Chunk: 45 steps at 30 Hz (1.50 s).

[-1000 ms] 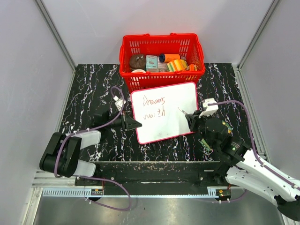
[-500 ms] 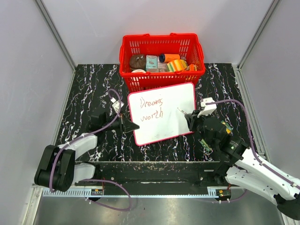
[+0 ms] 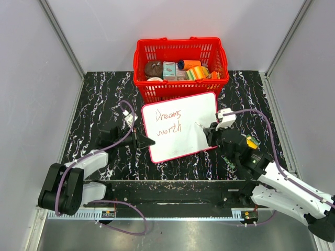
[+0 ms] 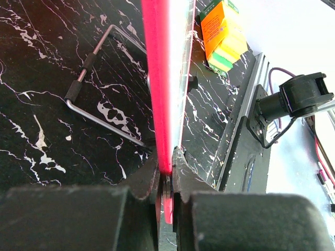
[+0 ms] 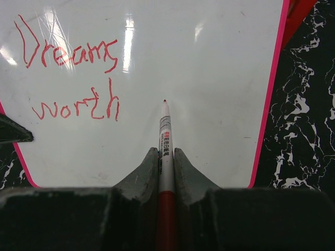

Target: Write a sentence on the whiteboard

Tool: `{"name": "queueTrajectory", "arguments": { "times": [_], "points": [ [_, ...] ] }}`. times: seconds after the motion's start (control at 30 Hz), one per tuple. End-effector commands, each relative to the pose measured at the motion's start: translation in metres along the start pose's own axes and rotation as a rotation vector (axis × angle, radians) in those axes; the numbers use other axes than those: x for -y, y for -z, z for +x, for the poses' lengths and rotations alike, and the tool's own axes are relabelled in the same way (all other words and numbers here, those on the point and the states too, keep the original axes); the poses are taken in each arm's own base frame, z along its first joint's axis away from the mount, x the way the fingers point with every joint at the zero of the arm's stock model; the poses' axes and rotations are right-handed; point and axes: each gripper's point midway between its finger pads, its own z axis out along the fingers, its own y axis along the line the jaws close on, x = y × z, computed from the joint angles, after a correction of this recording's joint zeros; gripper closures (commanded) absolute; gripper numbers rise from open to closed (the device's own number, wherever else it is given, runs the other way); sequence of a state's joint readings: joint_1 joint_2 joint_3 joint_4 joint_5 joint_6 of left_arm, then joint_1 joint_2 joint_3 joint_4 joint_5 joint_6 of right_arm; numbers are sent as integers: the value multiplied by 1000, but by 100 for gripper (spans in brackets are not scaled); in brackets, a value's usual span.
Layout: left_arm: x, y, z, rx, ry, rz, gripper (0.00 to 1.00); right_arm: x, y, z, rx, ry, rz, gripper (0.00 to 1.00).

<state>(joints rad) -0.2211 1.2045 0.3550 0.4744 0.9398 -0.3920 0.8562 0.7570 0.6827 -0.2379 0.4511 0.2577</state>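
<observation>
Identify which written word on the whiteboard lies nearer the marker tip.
The lower word, worth: its final h stands just left of the marker tip; Dreams sits higher up.

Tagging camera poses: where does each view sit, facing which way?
Top external: above, behind the bases, facing down on whiteboard and basket; both arms show.
Left wrist: on left arm, along the left pincer clamping the whiteboard's edge.
Right wrist: on right arm, over the right pincer and marker onto the whiteboard.
Shared: top and right wrist show the red writing.

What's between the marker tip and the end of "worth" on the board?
Only bare whiteboard. The right wrist view shows a blank white gap from the marker tip to the sentence's last letter.
</observation>
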Motion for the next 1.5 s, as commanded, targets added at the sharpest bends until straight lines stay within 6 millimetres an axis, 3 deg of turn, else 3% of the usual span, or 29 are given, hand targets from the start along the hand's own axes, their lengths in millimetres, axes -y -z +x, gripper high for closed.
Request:
{"name": "queueTrajectory", "arguments": {
  "times": [0.0, 0.23, 0.37, 0.57, 0.73, 1.03, 1.47],
  "points": [
    [-22, -1, -23, 72, -142, -84, 100, -11, -3, -31, 75, -17, -30, 100],
    [-21, -2, -23, 72, -140, -77, 100, -29, -19, -41, 83, -13, -80, 100],
    [-19, -3, -22, 72, -140, -69, 100, -30, -27, -55, 121, -17, -59, 100],
    [-19, -3, -23, 73, -141, -69, 100, -33, -33, -61, 133, 13, -60, 100],
    [-20, -3, -24, 77, -143, -74, 100, -35, -28, -53, 105, 17, -88, 100],
    [-23, -4, -23, 68, -134, -77, 100, -29, -19, -15, 5, -11, -99, 100],
    [-23, -5, -24, 66, -134, -73, 100, -25, -26, 4, -42, -3, -76, 100]
  ]
}}
